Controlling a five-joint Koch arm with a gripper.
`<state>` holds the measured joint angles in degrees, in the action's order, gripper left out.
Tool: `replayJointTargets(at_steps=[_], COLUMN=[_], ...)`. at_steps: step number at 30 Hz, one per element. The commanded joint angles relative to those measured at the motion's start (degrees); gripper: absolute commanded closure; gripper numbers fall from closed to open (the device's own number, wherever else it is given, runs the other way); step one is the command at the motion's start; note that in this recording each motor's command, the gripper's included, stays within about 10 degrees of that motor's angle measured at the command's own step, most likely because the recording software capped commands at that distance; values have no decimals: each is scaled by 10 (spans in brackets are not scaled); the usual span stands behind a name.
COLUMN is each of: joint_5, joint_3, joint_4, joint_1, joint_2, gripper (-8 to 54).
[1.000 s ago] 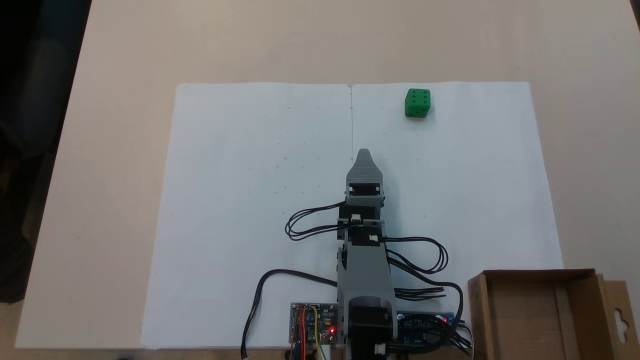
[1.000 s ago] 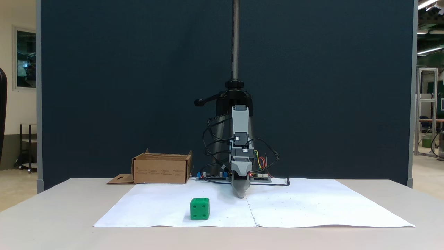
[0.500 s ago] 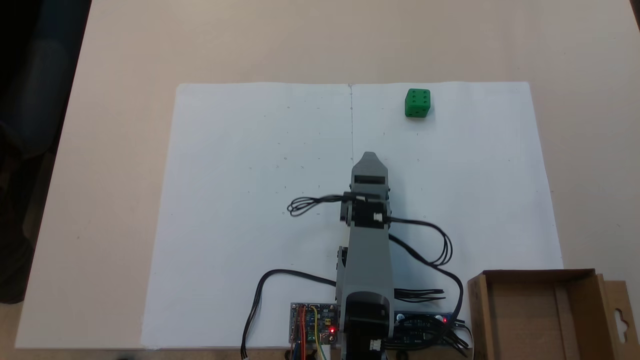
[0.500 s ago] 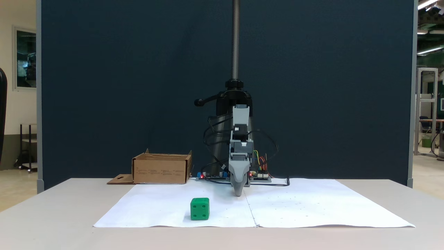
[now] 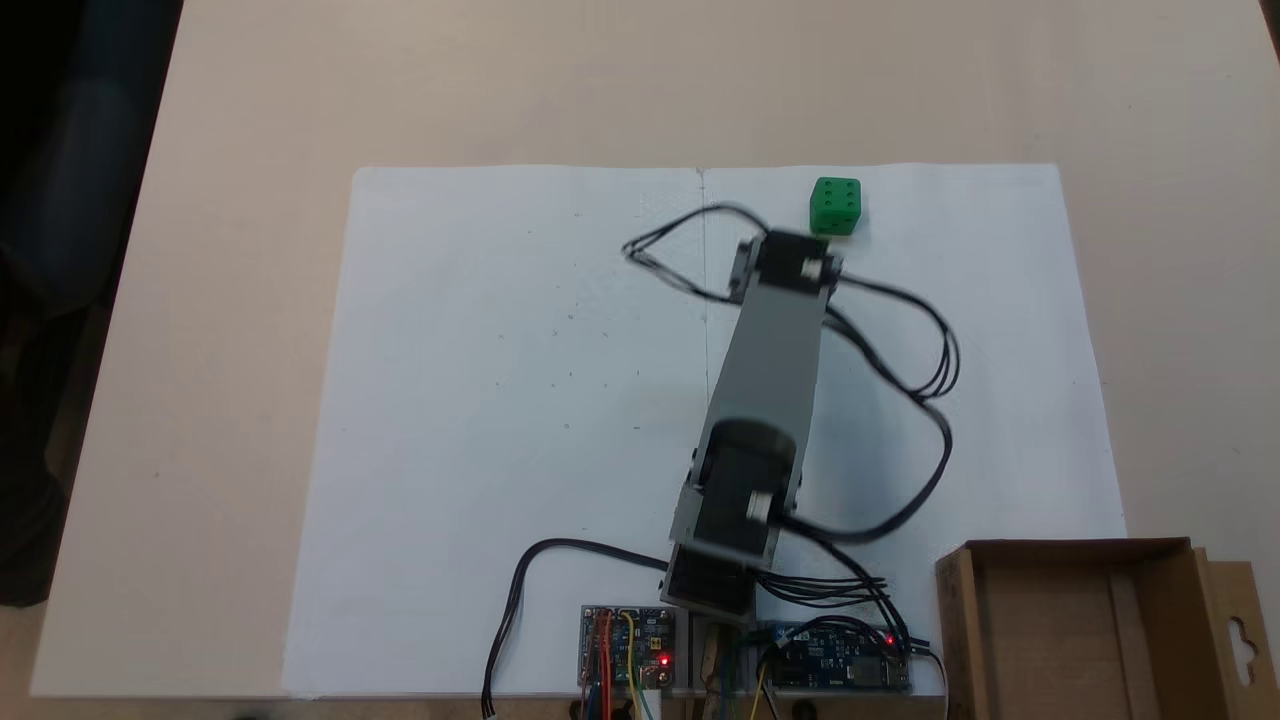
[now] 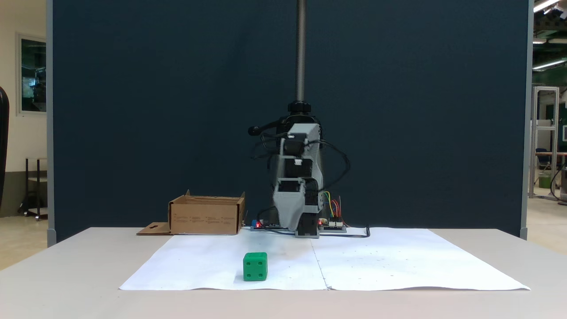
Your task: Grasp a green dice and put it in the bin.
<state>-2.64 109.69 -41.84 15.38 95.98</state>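
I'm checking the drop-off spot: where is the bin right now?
The bin sits in the bottom right corner of a fixed view from above, over a corner of the white paper, beside the arm's circuit boards. From the front, it stands left of the arm's base.

My arm [image 5: 765, 370] stretches forward from its base, angled right in a fixed view, motion-blurred; wrist raised above the table; gripper [image 6: 290, 219] points down, jaws stacked, so I can't read its state.
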Motion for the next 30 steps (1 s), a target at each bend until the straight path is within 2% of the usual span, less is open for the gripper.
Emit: replayJointTargets(at_steps=[1,15,30], joint_5=[-3,-84,-175], joint_3=[-75,-468,-655], joint_4=[-95,-214,-239], joint_1=[21,32,21], joint_2=[-34,-247,-384], gripper=[38,40,40])
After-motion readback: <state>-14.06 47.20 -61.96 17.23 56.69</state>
